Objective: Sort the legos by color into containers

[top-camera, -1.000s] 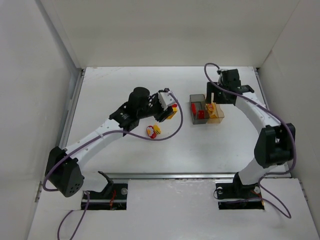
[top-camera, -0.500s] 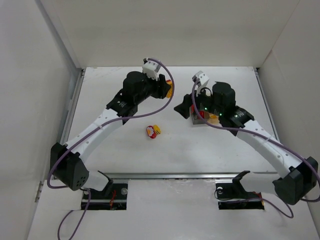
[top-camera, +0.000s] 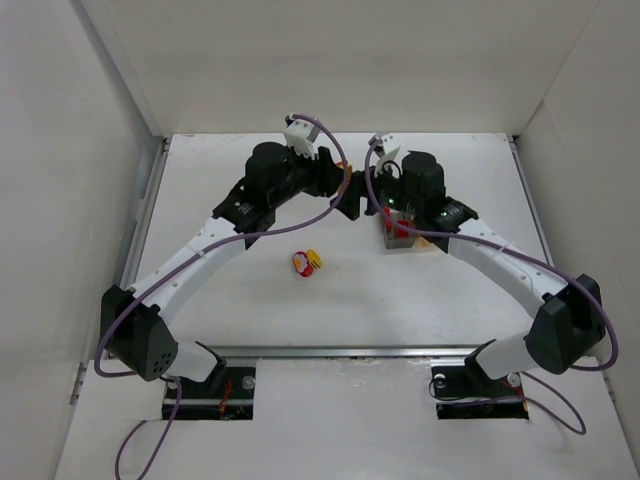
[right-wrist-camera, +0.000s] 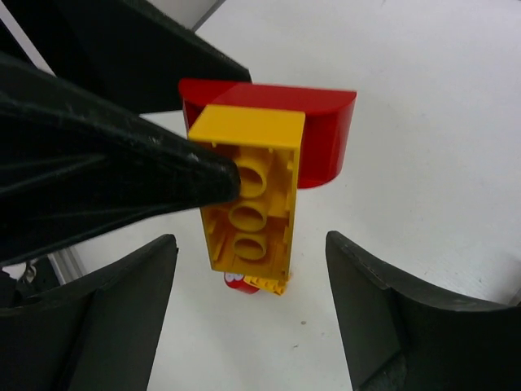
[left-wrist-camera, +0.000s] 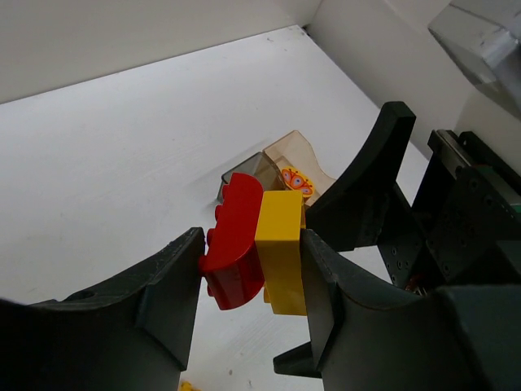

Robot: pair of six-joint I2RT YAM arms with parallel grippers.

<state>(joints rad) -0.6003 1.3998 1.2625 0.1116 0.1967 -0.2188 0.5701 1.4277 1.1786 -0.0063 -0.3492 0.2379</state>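
top, left-wrist and right-wrist views of two arms meeting above the far middle of the desk (top-camera: 450, 300).

the left pincer (left-wrist-camera: 251, 244) is closed on a brick pair (left-wrist-camera: 259, 251) held clear of the desk: a red brick (left-wrist-camera: 234, 243) with a curved edge, joined face to face with a yellow brick (left-wrist-camera: 282, 248). one finger presses the red side, the other the yellow side.

the right pincer (right-wrist-camera: 251, 244) faces the pair from the opposite side with its jaws apart. in the right-wrist view its two fingers (right-wrist-camera: 122, 309) stand on either side of the yellow brick, whose hollow underside with three round sockets is turned to the camera. the fingers are near the brick but not touching it.

the containers lie on the desk just right of the meeting point, partly hidden under the right arm in the top view. the smoky grey box (left-wrist-camera: 238, 173) and the amber box (left-wrist-camera: 295, 153) touch side by side. a small piece with an orange print (left-wrist-camera: 297, 181) lies in the amber box, and a red piece (top-camera: 403, 228) shows in the grey one.

a round red lego (top-camera: 300, 263) with a small yellow lego (top-camera: 313, 260) touching it rests on the desk, nearer the arm bases and well apart from the containers.
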